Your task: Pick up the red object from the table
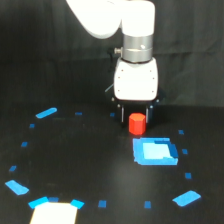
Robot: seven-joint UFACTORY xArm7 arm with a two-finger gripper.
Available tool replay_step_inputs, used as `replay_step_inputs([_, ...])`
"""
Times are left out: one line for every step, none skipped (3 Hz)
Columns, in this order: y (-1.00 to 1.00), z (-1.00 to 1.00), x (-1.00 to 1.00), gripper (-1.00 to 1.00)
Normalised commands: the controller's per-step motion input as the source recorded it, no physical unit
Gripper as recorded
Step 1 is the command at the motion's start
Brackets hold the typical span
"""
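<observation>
A: Where the white arm (135, 30) comes down from the top of the exterior view, what sits under it?

B: The gripper (136, 116), its white body upright above the black counter (90, 160). Two dark jaws hang below that body, one on each side of the red cylinder (136, 124).

A: Pinching it?

B: No, the jaws stand open wider than the cylinder, with a gap between it and the left jaw. The jaws are dark on a dark ground.

A: And is the cylinder on the counter or raised?

B: Cannot tell. It stands upright, toward the far edge and a little to the exterior view's right of the middle.

A: What else lies there?

B: A blue square patch (155, 151) just nearer than the cylinder, apart from it. Small blue tape marks (46, 113) ring the counter, and a pale sheet (54, 213) lies at the near edge toward the exterior view's left corner.
</observation>
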Motion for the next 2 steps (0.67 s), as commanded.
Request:
replay_step_inputs([-0.06, -0.34, -0.32, 0.67])
replay_step_inputs([0.77, -0.41, 1.0, 1.0])
